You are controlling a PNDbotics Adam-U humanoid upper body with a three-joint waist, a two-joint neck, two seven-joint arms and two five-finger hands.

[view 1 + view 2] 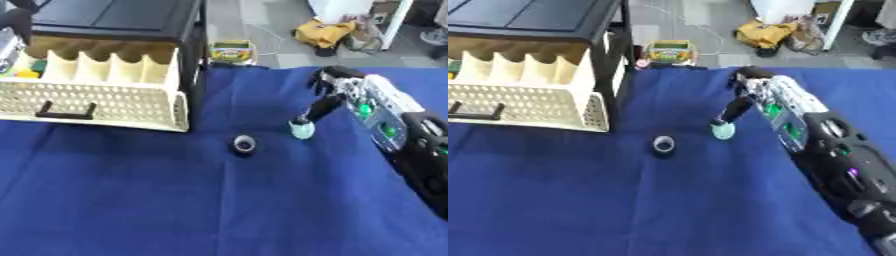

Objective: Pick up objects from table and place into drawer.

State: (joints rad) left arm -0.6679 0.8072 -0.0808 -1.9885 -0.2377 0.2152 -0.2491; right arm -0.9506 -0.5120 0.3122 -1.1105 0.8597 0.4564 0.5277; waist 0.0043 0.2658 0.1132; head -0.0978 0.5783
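A small pale green object (303,131) stands on the blue cloth (219,210) right of centre. My right hand (337,82) reaches down from the right, and its dark fingers (319,107) are open just above the object. A black ring-shaped object (244,144) lies just left of it, untouched. The cream drawer (96,102) is pulled open from the black cabinet (114,17) at upper left, with green and yellow items (31,67) in its left end. Part of my left hand (9,45) shows at the left edge above the drawer.
A crayon box (232,51) sits behind the table's far edge, beside the cabinet. A yellow bag (324,32) and other clutter lie on the floor beyond. My right forearm (394,125) covers the table's right side.
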